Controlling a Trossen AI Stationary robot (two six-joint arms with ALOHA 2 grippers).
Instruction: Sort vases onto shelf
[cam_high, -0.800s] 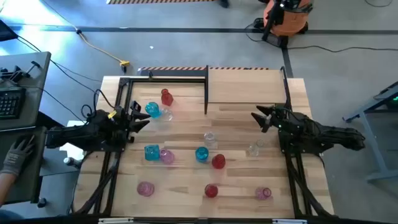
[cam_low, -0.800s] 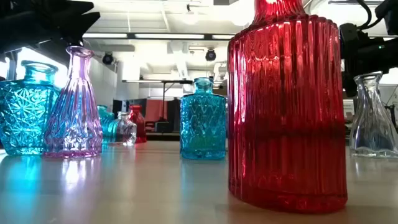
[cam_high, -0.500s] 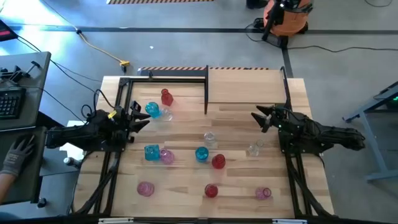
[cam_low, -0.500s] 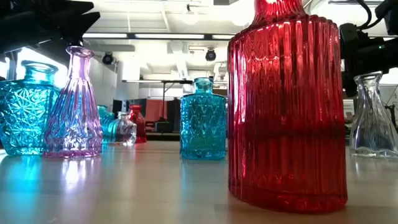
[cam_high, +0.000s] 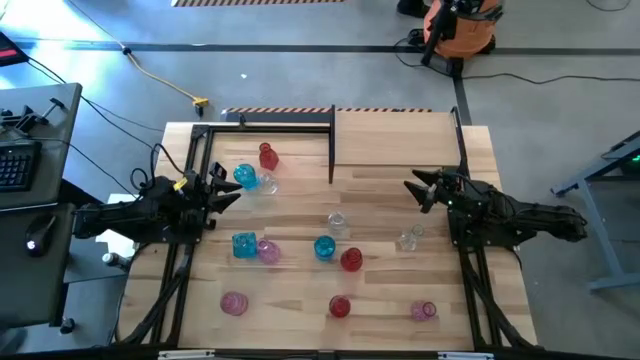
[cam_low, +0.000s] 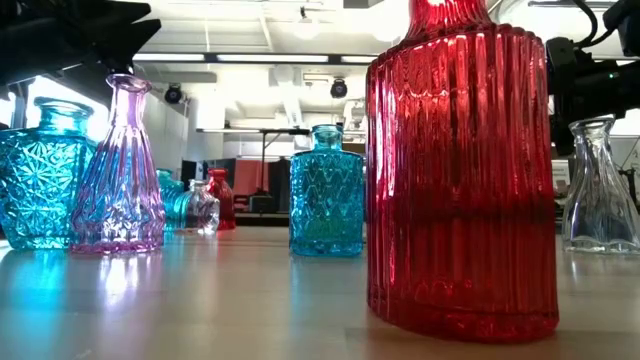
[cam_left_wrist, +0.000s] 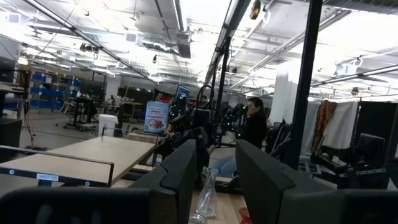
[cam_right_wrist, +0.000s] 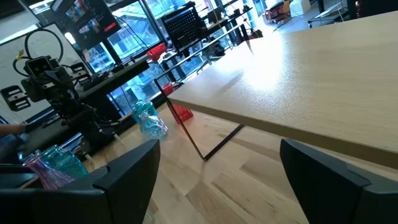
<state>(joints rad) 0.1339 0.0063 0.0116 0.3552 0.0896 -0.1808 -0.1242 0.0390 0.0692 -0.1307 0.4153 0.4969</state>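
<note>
- Since the earlier frames, only a person's gloved hand at the far left desk has gone from sight; both arms and every vase sit where they did.
- At 9 o'clock on the worktop (cam_high: 300, 300), the left hand (cam_high: 228, 191) hovers over the left edge, its fingers (cam_left_wrist: 180, 177) a little apart and holding nothing.
- Just past it, toward 10 o'clock, a turquoise vase (cam_high: 244, 175), a clear vase (cam_high: 266, 183) touching it and a red vase (cam_high: 267, 155) stand grouped together.
- Lower left, toward 8 o'clock, a blue square vase (cam_high: 243, 244) touches a pink vase (cam_high: 268, 251); a second pink vase (cam_high: 233, 302) stands near 7 o'clock.
- Near the centre stand a clear jar (cam_high: 337, 222), a round blue vase (cam_high: 324, 246) and a red ribbed vase (cam_high: 351, 260); another red vase (cam_high: 340, 306) stands at 6 o'clock.
- Up at 12 to 1 o'clock lies the shelf (cam_high: 395, 135), a pale board with black bars, carrying no vases.
- Right of centre, a tall clear bottle (cam_high: 408, 238) stands near 4 o'clock, and a pink vase on the right (cam_high: 424, 311) near 5 o'clock.
- At 3 o'clock the right hand (cam_high: 415, 189) hovers just below the shelf, fingers (cam_right_wrist: 127, 174) spread wide, empty.
</note>
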